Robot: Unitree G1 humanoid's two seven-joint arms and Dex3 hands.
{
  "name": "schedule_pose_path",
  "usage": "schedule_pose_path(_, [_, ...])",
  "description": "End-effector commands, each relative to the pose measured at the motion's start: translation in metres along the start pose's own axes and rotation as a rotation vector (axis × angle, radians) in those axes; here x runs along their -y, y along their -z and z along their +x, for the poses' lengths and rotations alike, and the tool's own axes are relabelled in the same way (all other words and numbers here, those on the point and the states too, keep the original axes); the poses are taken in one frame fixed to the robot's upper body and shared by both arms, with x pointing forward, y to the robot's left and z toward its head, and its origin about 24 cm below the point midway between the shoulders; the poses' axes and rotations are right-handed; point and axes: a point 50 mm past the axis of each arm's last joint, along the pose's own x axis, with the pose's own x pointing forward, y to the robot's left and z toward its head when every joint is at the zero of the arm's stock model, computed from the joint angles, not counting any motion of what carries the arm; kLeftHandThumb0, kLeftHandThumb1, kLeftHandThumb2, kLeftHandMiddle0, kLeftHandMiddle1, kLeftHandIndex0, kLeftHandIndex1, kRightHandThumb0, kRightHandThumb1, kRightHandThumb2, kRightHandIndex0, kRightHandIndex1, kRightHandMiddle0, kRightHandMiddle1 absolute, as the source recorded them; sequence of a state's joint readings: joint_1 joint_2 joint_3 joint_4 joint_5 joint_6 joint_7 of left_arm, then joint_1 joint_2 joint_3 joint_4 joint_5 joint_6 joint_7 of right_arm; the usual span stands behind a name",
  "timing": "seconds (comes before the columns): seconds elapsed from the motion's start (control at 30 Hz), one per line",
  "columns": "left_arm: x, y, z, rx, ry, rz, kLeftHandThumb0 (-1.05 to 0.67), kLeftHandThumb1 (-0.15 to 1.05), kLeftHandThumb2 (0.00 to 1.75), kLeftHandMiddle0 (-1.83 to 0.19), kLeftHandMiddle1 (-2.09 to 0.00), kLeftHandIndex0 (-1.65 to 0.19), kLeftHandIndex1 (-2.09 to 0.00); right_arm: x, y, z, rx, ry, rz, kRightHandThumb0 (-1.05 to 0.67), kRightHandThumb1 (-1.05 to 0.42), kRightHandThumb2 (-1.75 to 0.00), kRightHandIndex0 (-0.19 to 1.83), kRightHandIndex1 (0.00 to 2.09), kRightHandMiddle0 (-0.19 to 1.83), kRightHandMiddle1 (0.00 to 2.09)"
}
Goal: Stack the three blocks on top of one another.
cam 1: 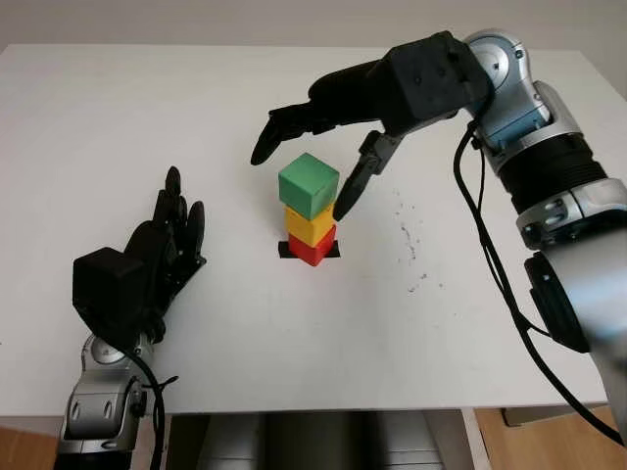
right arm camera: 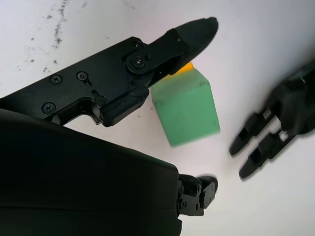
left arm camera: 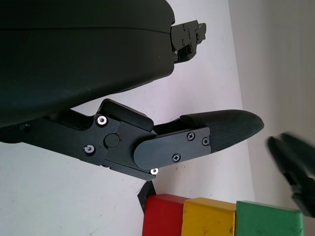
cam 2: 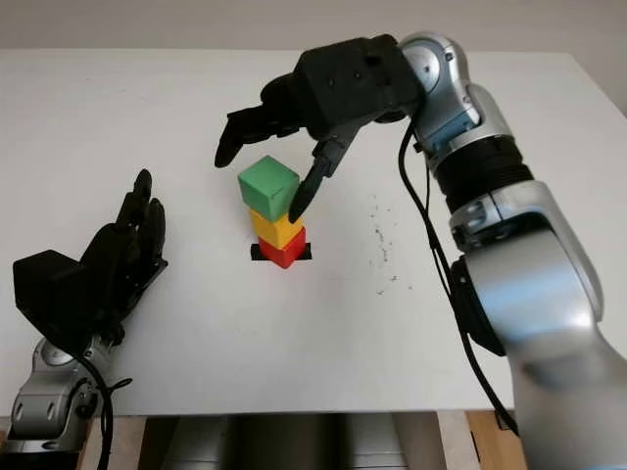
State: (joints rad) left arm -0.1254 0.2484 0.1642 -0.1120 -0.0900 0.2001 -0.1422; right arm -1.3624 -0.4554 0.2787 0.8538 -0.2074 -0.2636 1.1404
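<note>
Green block [cam 1: 309,184] atop yellow block [cam 1: 310,225] and red block [cam 1: 312,249], seemingly skewed. Right hand [cam 1: 323,157] open, straddling the green; any brush topples it. Left hand [cam 1: 162,250] open, idle over surface [cam 1: 118,117].

1. A robot test bench or lab: bare white table [cam 1: 118,117] against a plain wall.
2. A black strip on the tabletop.
3. Wood-toned floor [cam 1: 549,446] below the table edge.

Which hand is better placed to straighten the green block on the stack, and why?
Right. The right hand is open around the green block, fingers either side of it. The left hand is open well off to the stack's side, by the table's near edge.
</note>
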Motion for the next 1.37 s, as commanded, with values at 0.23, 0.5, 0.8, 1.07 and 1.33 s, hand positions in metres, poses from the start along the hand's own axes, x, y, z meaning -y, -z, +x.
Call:
schedule_pose_path(0.23, [-0.008,-0.004,-0.002,0.014,-0.011,0.0,-0.84,1.05,0.65,0.19,0.0,0.19,0.0,-0.011,0.023,-0.047,0.208,0.515,0.301,-0.76,-1.05,-0.64,-0.19,0.01,-0.19,0.01])
schedule_pose_path(0.5, [-0.014,-0.01,0.001,0.031,-0.008,0.027,-0.83,1.05,0.67,0.19,0.0,0.19,0.0,-0.06,0.066,-0.05,0.195,0.657,0.63,-0.84,-1.05,-0.68,-0.19,0.0,-0.19,0.0])
schedule_pose_path(0.8, [-0.014,-0.011,0.007,0.066,-0.01,-0.01,-0.82,1.05,0.68,0.19,0.0,0.19,0.0,-0.101,0.078,-0.04,0.171,0.879,0.778,-0.83,-1.05,-0.75,-0.19,0.0,-0.19,0.0])
schedule_pose_path(1.07, [-0.009,-0.012,0.011,0.146,-0.042,-0.123,-0.83,1.05,0.67,0.19,0.0,0.19,0.0,-0.135,0.083,-0.022,0.109,1.003,0.943,-0.82,-1.05,-0.76,-0.19,0.0,-0.19,0.0])
schedule_pose_path(1.33, [-0.007,-0.014,0.009,0.214,-0.063,-0.167,-0.83,1.05,0.69,0.19,-0.01,0.19,-0.02,-0.157,0.085,-0.011,0.095,1.065,1.038,-0.78,-1.05,-0.78,-0.19,0.0,-0.19,0.0])
